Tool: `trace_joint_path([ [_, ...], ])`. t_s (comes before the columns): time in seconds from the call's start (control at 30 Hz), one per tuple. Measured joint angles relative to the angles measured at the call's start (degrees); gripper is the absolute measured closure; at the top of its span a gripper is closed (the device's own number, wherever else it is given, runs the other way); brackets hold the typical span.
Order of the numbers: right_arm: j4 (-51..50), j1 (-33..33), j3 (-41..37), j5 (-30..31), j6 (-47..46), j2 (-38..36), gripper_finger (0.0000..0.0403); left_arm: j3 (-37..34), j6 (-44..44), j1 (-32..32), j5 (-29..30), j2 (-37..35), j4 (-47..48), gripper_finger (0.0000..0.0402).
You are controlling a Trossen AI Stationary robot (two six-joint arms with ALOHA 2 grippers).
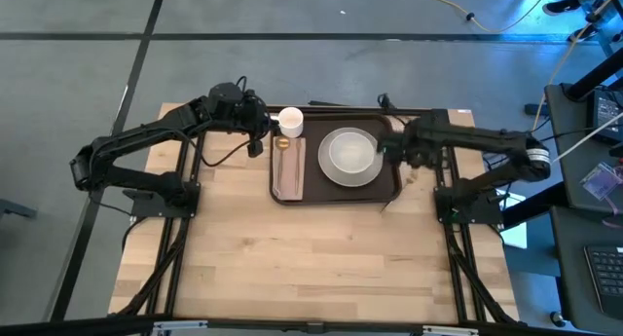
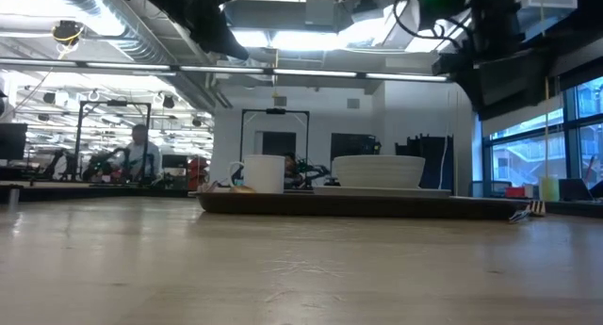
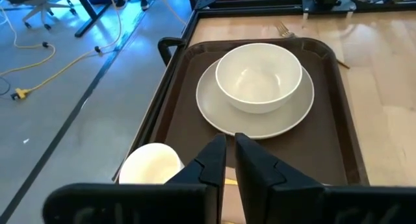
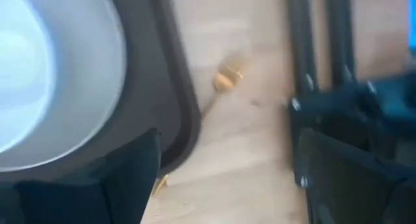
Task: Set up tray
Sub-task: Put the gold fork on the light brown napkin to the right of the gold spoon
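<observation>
My left gripper (image 3: 230,152) hangs at the upper centre-left of the high view, fingers (image 3: 209,160) nearly together and holding nothing, well above and to the left of the white cup (image 1: 290,121). Beyond it the dark brown tray (image 1: 389,185) lies at upper centre of the table (image 1: 292,258), carrying a bowl (image 1: 348,152) on a plate (image 1: 367,173). My right gripper (image 1: 389,147) hovers over the tray's right edge, fingers spread wide
</observation>
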State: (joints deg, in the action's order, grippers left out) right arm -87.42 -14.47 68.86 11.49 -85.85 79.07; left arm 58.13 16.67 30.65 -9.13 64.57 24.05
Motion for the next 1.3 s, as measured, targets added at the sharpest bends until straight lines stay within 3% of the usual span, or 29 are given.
trace_joint_path([
  [0.27, 10.01, -16.31, 0.0, -5.86, 40.56, -2.43, 0.0043, 0.0, -4.06, 0.0, 0.15, 0.18, -0.02, 0.0375],
  [0.37, 9.49, -20.25, -0.89, -7.08, 51.48, -2.42, 0.0049, 0.0, -8.14, 0.0, 0.37, 0.18, -0.03, 0.0372],
  [0.5, 10.48, -24.28, -7.56, -7.97, 61.58, -4.89, 0.007, 0.0, -13.86, 0.0, 0.44, 0.18, -0.32, 0.037],
  [0.7, 21.19, -29.03, -20.99, -10.16, 68.02, -10.91, 0.009, 0.0, -19.54, -0.2, 0.48, 0.43, -2.63, 0.037],
  [0.9, 29.05, -30.68, -29.51, -9.98, 70.05, -10.82, 0.0106, 0.0, -22.08, -0.28, 0.49, 1.17, -6.22, 0.037],
  [1.3, 37.27, -34.13, -34.75, -11.41, 68.57, -6.05, 0.0145, 0.0, -23.63, -0.54, 0.48, 5.33, -7.74, 0.0368],
])
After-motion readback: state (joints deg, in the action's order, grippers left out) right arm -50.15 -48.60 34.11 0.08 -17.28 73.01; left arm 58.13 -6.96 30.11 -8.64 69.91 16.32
